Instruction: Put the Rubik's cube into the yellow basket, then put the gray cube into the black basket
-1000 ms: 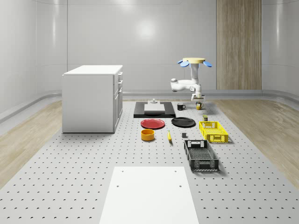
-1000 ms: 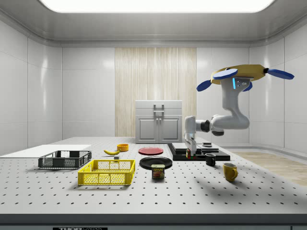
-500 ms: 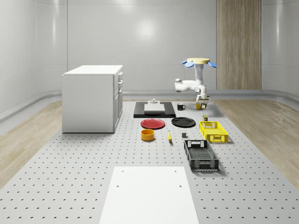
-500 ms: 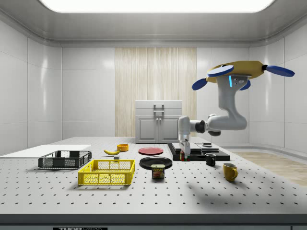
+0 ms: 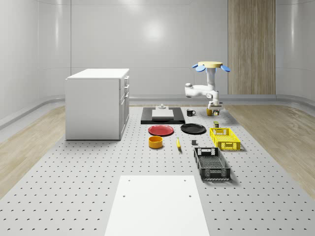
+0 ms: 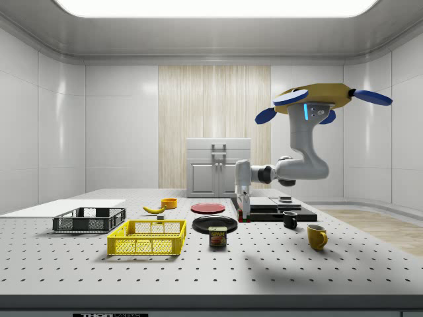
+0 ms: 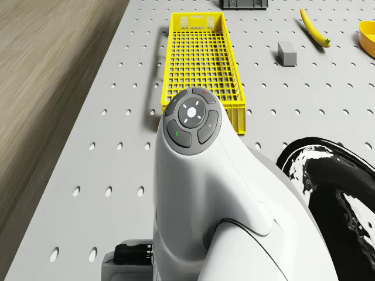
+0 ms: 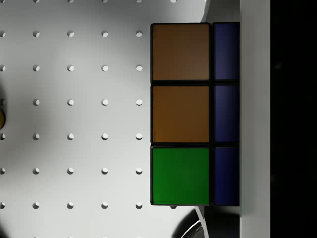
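The drone (image 6: pixel 324 98) hovers above the table (image 6: pixel 264 264), over its far part near the black plate (image 6: pixel 215 224) and mugs, arm bent down in front. The tool (image 6: pixel 241 212) hangs low over the table, gripping the Rubik's cube (image 8: pixel 193 114), which the wrist view shows held close against 1 finger above the perforated surface. The yellow basket (image 5: pixel 224 138) lies empty, well apart from the tool, so step 1 looks about half done: cube lifted, not yet delivered. The gray cube (image 7: pixel 287 54) rests on the table beside the yellow basket, untouched; the black basket (image 5: pixel 211 163) is empty too.
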### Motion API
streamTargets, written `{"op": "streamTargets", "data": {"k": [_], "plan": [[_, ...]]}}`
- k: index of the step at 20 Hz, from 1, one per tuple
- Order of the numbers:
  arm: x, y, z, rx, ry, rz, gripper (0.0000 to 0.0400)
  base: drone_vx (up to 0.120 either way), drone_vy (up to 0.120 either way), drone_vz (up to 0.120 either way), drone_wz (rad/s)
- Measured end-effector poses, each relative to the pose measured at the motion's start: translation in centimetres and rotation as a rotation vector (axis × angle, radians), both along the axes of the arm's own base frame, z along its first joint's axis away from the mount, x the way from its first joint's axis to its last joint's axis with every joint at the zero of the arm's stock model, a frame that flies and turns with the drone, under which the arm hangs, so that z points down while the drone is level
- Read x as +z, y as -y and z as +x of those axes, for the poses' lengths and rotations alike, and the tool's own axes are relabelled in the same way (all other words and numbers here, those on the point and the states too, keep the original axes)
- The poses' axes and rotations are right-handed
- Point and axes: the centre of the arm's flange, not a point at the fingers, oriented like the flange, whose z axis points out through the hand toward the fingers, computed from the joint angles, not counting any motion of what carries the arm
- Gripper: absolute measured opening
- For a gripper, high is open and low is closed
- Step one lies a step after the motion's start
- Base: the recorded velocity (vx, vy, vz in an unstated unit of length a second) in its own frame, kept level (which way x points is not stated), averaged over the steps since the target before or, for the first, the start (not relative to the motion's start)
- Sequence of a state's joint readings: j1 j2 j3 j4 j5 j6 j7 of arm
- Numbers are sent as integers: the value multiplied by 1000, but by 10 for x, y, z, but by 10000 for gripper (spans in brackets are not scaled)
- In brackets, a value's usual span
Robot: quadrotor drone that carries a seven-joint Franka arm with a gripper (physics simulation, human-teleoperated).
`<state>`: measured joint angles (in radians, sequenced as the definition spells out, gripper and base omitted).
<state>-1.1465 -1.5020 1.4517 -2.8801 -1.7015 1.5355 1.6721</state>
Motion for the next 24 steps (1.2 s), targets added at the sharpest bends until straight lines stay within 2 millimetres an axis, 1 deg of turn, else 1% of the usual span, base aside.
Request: {"op": "streamTargets", "data": {"k": [24], "plan": [[0, 0, 0, 0, 0, 0, 325, 120, 0, 0, 0]]}}
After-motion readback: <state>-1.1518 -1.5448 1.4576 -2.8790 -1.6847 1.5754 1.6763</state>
